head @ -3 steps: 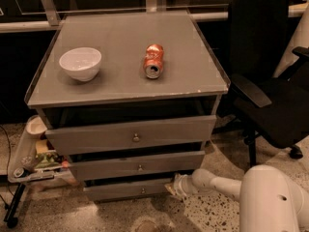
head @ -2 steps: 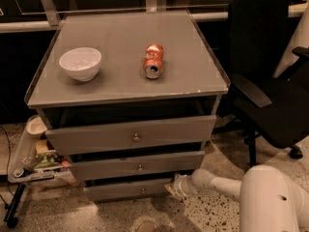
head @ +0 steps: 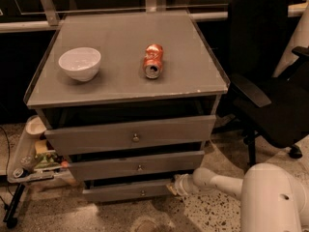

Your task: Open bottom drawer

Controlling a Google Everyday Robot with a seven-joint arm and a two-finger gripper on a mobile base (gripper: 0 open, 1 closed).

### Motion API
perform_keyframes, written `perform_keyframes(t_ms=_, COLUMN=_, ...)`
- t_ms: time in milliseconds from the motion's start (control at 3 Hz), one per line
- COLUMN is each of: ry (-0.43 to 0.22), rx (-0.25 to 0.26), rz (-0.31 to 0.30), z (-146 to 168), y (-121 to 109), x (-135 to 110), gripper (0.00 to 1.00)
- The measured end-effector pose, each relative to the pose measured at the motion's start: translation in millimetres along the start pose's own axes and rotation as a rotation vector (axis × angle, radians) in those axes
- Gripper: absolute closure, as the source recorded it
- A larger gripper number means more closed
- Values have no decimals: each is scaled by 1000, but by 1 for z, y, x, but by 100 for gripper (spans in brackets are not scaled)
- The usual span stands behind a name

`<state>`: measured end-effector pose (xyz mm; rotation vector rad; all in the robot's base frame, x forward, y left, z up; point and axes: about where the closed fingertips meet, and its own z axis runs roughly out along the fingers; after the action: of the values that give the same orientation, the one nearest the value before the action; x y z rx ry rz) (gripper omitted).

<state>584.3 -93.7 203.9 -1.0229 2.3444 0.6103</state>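
Note:
The bottom drawer [head: 128,191] is the slimmest grey front at the foot of the cabinet, with a tiny round knob [head: 142,193] at its centre. It stands slightly out, with a dark gap above it. My gripper [head: 172,186] is at the drawer's right end, low near the floor, reaching in from the right on a white arm [head: 217,182]. Above it are the mid-sized drawer front [head: 137,166] and the tallest drawer front [head: 131,134].
A white bowl [head: 79,63] and a crushed orange can [head: 154,60] lie on the grey cabinet top [head: 188,57]. A black office chair [head: 270,91] stands at the right. A cart with small items [head: 29,158] stands at the left. The floor is speckled.

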Motion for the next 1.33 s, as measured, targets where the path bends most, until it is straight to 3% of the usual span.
perform_keyframes(t_ms=1000, ry=4, rx=5, rz=6, z=-10, y=-9, x=1, gripper=100)
perform_keyframes(t_ms=1333, ry=30, rx=-25, rz=21, z=-13, y=9, x=17, gripper=100)
